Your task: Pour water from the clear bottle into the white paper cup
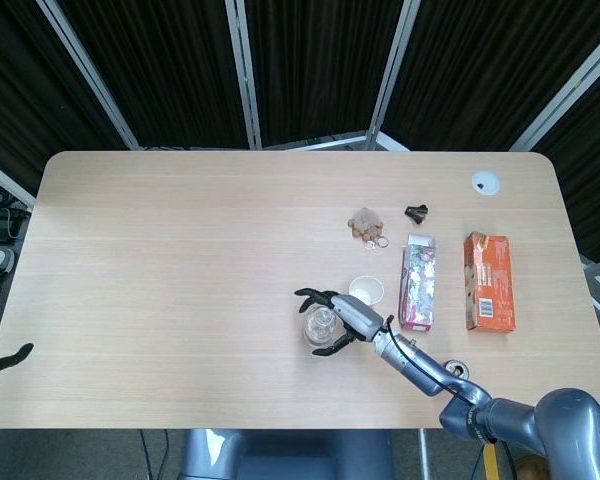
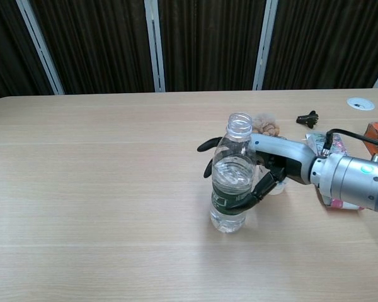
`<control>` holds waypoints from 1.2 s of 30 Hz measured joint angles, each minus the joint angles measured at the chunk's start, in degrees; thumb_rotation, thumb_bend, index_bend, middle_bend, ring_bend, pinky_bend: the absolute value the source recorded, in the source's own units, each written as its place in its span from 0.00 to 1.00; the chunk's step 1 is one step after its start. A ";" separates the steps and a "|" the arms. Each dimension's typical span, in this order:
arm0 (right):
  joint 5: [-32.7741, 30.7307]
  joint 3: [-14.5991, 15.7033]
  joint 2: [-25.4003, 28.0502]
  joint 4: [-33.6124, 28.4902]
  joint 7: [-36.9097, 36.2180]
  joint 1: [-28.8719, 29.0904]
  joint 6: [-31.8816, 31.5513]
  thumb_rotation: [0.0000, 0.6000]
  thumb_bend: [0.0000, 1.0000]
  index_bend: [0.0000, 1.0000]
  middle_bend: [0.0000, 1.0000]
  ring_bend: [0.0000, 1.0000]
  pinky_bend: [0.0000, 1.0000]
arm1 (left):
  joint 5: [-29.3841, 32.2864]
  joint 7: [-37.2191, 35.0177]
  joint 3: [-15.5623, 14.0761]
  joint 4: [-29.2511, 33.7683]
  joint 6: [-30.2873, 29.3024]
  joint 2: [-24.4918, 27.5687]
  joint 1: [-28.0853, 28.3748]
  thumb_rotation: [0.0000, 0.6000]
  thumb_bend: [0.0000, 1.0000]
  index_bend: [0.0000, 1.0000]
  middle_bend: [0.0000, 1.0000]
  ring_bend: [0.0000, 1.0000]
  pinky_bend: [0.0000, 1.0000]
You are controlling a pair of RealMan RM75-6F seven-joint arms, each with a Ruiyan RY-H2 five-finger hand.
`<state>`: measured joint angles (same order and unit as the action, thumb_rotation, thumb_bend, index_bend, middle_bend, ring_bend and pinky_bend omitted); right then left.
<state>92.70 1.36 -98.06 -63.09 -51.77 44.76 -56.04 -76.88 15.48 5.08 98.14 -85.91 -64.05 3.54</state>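
My right hand (image 2: 268,165) reaches in from the right at mid-table, fingers wrapping the clear bottle (image 2: 232,182) at its green-labelled waist, thumb in front and the others curling behind. Whether the grip is fully tight I cannot tell; I judge it grasping. The bottle stands upright and uncapped, long axis vertical, part full, and appears to rest on the wooden table (image 2: 101,189). Just behind my palm, touching or nearly so, stands the white paper cup (image 1: 365,290), mouth up, beyond and to the right of the bottle. The pour therefore calls for lifting, then tipping the neck away and rightward over that rim. My left hand (image 1: 8,358) hangs at the far left table edge, well apart; whether it is open I cannot tell. Farther back lie a pink carton (image 1: 418,287) and an orange box (image 1: 488,282).
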 measured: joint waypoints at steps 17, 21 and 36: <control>-0.24 -0.07 -0.73 1.01 -0.82 -0.74 -1.30 1.00 0.35 0.42 0.51 0.39 0.36 | 0.18 0.27 -0.08 0.00 0.10 -0.11 0.16 1.00 0.00 0.00 0.00 0.00 0.00; 0.22 -0.25 -0.29 0.20 -1.98 -0.90 -2.79 1.00 0.40 0.42 0.51 0.40 0.41 | 0.22 0.24 -0.09 0.10 0.06 -0.11 0.14 1.00 0.00 0.00 0.00 0.00 0.00; 1.02 -2.20 17.48 -13.97 6.10 -2.81 -9.86 1.00 0.50 0.41 0.52 0.40 0.41 | -0.73 -0.71 -0.34 1.28 -0.36 0.67 -0.03 1.00 0.00 0.00 0.00 0.00 0.00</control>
<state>93.72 -0.84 -80.57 -77.06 -45.67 41.94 -65.91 -77.62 14.77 4.74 99.42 -86.27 -63.38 3.51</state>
